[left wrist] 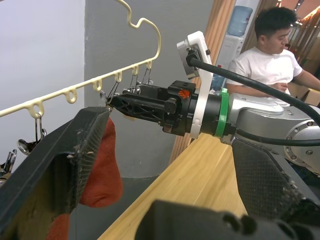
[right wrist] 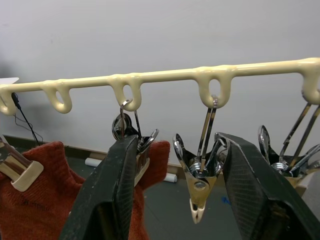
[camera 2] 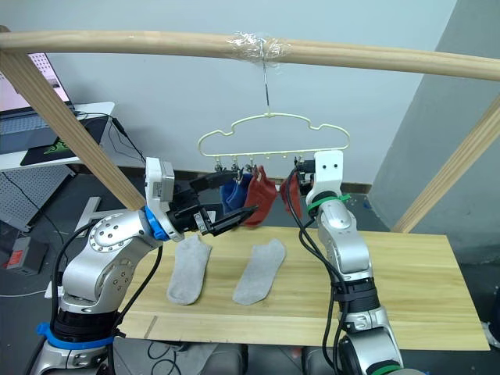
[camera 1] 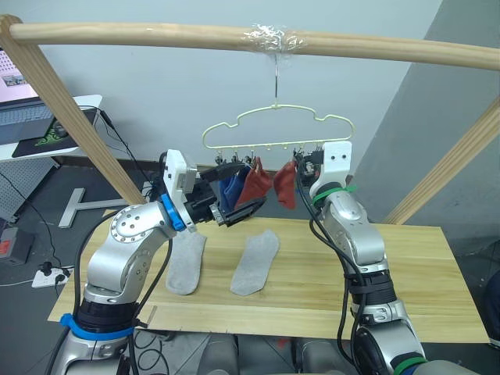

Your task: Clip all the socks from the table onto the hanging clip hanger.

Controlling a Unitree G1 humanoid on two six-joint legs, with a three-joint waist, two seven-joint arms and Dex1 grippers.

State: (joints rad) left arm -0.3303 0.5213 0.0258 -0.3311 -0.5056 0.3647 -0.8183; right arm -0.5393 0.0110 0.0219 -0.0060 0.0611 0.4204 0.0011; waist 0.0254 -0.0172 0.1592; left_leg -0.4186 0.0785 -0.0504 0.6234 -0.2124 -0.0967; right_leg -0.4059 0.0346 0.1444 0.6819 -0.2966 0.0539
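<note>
Clip hanger (camera 1: 277, 129) hangs by its hook from the wooden pole (camera 1: 156, 33), taped at the hook, above the far edge of the table (camera 1: 414, 273). Landmark = hanger.

Below the hanger's clip row: blue socks (camera 1: 229, 190) at the left part, one red sock (camera 1: 254, 186) near the middle, a second red sock (camera 1: 285, 184) just right of it. All hang off the clips.

Two grey socks (camera 1: 255, 262) lie flat on the table below and in front of the hanger, side by side, not touching; the other one (camera 1: 186, 262) sits further left.

Left gripper (camera 1: 244, 205) is under the hanger's left half, fingers spread, one finger (left wrist: 75, 155) alongside the middle red sock, nothing pinched.

Right gripper (right wrist: 180, 185) is raised to the clip row at the hanger's right part, fingers spread around an empty metal clip (right wrist: 197, 187), one finger (right wrist: 117, 185) against the neighbouring clip that carries a red sock. Can't tell whether it touches the empty clip.

A person (left wrist: 267, 60) in a white shirt sits past the table's right end.
</note>
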